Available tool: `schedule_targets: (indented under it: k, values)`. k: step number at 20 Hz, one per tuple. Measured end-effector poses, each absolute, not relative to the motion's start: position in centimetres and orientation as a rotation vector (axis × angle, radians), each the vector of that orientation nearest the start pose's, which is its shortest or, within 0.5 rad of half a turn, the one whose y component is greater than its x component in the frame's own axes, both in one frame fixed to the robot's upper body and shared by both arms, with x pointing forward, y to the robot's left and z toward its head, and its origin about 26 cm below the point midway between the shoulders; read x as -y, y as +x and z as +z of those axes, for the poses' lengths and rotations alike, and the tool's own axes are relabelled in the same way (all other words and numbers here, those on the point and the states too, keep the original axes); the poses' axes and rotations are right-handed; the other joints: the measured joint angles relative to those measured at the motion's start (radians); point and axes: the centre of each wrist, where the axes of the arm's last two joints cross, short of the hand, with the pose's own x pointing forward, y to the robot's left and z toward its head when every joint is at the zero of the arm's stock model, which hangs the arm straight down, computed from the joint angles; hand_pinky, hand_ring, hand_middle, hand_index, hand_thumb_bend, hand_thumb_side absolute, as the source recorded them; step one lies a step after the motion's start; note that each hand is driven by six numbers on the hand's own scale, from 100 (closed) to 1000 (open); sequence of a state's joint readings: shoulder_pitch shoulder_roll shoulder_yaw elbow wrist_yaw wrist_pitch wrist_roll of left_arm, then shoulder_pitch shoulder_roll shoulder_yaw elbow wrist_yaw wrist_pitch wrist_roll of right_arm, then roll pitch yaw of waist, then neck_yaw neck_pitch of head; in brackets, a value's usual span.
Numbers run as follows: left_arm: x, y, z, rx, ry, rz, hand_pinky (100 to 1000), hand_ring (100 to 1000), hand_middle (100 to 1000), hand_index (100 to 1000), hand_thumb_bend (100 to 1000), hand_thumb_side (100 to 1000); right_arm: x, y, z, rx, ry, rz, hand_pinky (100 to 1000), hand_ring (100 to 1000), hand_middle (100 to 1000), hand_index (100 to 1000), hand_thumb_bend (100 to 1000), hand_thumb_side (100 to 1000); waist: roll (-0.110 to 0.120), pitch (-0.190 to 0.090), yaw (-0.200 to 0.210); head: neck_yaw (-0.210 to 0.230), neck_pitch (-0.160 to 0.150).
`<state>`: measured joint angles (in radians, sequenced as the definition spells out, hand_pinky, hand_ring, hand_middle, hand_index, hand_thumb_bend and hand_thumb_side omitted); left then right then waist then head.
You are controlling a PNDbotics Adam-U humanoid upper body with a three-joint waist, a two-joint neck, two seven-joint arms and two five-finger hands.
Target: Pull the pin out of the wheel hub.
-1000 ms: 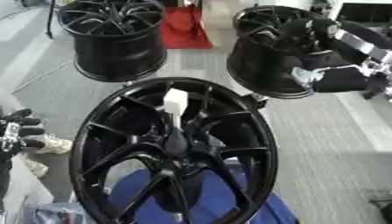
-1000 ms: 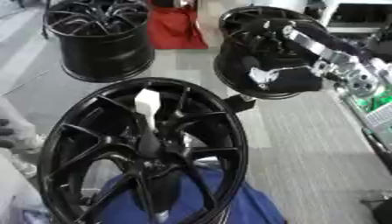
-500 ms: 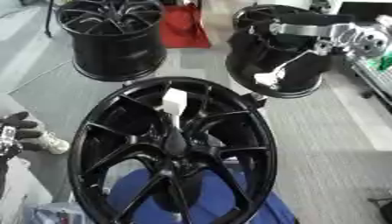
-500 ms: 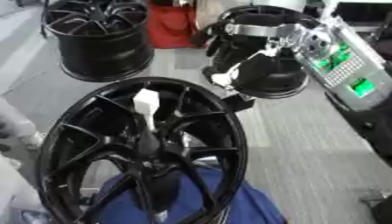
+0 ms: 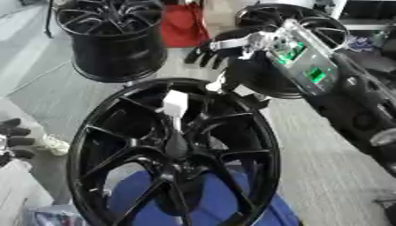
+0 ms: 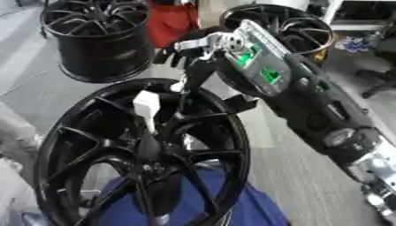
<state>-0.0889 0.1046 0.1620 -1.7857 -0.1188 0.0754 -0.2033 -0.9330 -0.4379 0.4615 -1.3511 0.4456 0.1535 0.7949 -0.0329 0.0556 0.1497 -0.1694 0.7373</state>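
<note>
The black spoked wheel hub (image 5: 108,132) stands tilted in the foreground on a blue cloth (image 5: 220,201). From its centre a dark shaft rises to a white rectangular pin head (image 5: 176,104). My right arm reaches in from the right, green lights showing on its forearm. The right hand (image 5: 207,49) hangs above the hub's upper rim, up and right of the pin head and apart from it, with black fingers spread and pointing down-left. At the left edge my left hand (image 5: 12,137) rests idle, open, beside the hub.
Two more black wheels stand on the grey floor behind: one at the back left (image 5: 116,39), one at the back right (image 6: 298,26) partly behind my arm. A red object (image 5: 182,27) sits between them. A small pale object (image 5: 54,144) lies near the left hand.
My right arm has swung in from the right, and its hand has moved left to hang over the hub's upper rim near the pin. The left hand has stayed put.
</note>
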Motion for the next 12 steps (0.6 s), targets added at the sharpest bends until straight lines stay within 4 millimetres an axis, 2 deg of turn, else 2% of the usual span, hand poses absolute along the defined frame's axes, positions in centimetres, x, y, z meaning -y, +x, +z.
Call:
schedule_targets:
  k: [7,12]
  values:
    - [-29.3,29.1,7.7,1.764,0.15,-0.246,560,650,638,809,100,747,13.4,42.7,22.4,1.276,-0.237,1.855,834,919,937,959,199,401,-0.001,0.0,0.005,-0.014,-0.001]
    - [-29.3,29.1,7.7,1.763,0.149,-0.248,560,650,638,809,100,748,12.6,42.4,22.4,1.245,-0.21,1.91,826,912,934,958,203,420,-0.005,-0.001,0.005,-0.018,-0.001]
